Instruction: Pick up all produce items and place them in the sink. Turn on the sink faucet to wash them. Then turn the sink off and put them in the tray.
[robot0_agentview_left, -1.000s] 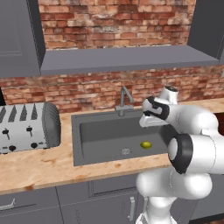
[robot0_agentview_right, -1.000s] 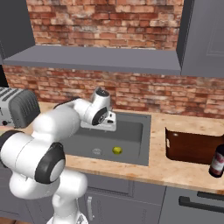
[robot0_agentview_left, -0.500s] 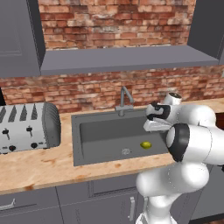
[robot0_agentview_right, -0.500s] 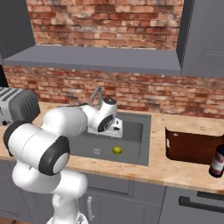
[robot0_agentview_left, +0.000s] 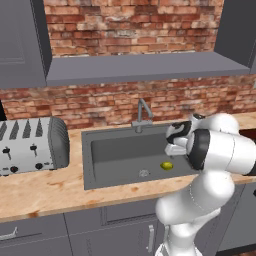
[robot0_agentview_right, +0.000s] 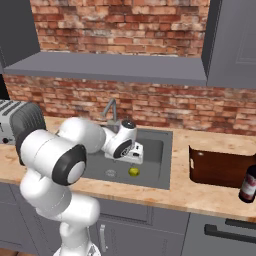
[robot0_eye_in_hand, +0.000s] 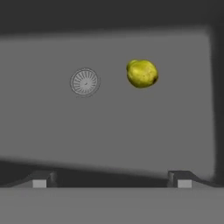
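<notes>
So the lime-like fruit (robot0_eye_in_hand: 142, 73) is sitting on the floor of the sink (robot0_agentview_left: 112, 150), just beside the round drain (robot0_eye_in_hand: 85, 82) but not touching it. In the hand view it's in the upper middle of the frame, a bit right of centre, with the drain to its left. In the left base view it shows at centre right (robot0_agentview_left: 166, 165), just under the arm's wrist, and in the right base view it's near the middle (robot0_agentview_right: 133, 171).

The fingers (robot0_eye_in_hand: 111, 180) are spread wide apart with nothing between them, poking up at the bottom of the hand view. The key relation: the fruit lies ahead of the fingers along the line they point, offset slightly toward the right fingertip rather than dead centre between the two. It's roundish, so there's no real long axis to line up with, though it looks a bit lumpy.

Faucet (robot0_agentview_left: 141, 115) is at the back rim of the sink, upper centre of the left base view. The tray (robot0_agentview_right: 218, 167) is on the tabletop at the right edge of the right base view, well apart from the sink, with a dark bottle (robot0_agentview_right: 248, 183) just beside it.

My guess is the fruit is in the sink already, so either the faucet or a pickup comes next. For a pickup I'd nudge right, then go straight down.
</notes>
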